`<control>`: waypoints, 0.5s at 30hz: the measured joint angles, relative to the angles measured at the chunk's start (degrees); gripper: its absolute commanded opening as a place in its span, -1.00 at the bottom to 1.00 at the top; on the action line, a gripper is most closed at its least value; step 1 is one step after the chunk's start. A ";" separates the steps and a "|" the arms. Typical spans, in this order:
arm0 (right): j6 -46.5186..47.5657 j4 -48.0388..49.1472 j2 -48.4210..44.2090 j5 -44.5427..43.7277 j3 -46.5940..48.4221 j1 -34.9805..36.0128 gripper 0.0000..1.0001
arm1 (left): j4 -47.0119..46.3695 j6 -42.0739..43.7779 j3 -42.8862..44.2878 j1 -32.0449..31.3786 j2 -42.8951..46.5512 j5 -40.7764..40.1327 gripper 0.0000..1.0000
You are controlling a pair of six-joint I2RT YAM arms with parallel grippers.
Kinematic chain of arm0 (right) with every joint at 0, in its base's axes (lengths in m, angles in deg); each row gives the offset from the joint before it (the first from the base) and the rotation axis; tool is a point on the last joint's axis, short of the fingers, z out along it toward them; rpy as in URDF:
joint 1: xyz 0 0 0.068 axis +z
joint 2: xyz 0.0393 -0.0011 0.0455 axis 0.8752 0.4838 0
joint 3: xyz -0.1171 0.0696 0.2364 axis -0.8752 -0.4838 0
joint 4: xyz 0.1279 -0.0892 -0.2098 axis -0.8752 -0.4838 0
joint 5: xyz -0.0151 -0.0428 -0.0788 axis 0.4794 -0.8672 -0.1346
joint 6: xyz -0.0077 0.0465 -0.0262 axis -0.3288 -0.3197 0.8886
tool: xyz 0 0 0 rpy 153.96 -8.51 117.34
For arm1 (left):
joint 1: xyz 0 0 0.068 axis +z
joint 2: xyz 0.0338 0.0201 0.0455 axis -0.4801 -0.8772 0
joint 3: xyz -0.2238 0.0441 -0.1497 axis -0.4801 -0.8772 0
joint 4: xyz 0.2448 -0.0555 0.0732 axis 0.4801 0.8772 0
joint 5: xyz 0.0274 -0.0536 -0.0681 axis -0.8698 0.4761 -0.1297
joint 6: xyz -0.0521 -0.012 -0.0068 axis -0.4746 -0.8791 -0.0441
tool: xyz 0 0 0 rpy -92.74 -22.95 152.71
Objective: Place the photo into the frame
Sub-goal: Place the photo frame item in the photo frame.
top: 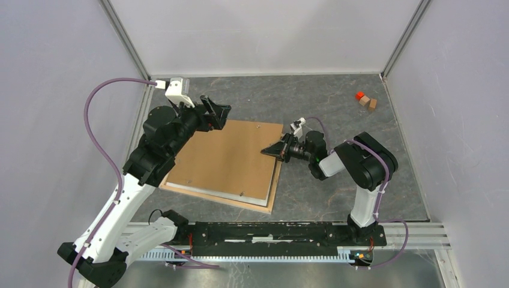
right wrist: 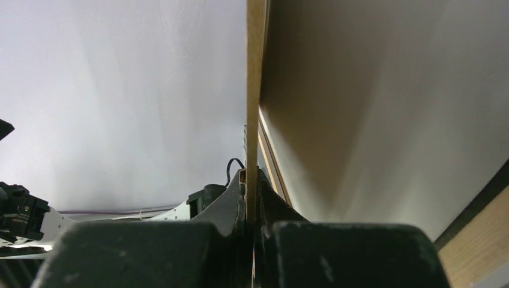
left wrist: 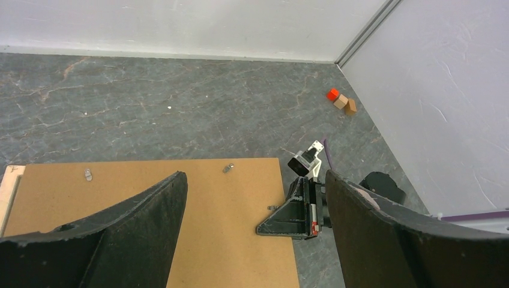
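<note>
A plain brown backing board [top: 228,156] lies over the frame, whose pale wood rail [top: 207,200] shows along the near edge and at the left in the left wrist view [left wrist: 9,187]. A thin pale strip shows between board and rail; the photo's picture is hidden. My right gripper [top: 273,151] is shut on the board's right edge, seen edge-on between its fingers [right wrist: 252,174]. My left gripper [top: 216,113] is open and empty above the board's far left corner, its fingers spread over the board [left wrist: 210,240] in the left wrist view [left wrist: 253,177].
A red block and two small wooden blocks [top: 366,100] lie at the back right corner, and also show in the left wrist view [left wrist: 341,101]. Small metal tabs [left wrist: 228,168] stick out of the board. White walls close in the grey table on three sides.
</note>
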 measured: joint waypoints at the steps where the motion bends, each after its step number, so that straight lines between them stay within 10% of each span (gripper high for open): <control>1: 0.00 0.28 0.00 -0.07 -0.35 0.07 -1.00 | 0.00 0.00 0.00 0.00 0.00 0.07 0.81; 15: -0.59 2.89 0.90 -0.85 -2.05 1.92 -0.97 | 0.00 0.00 0.00 0.00 0.00 0.28 0.81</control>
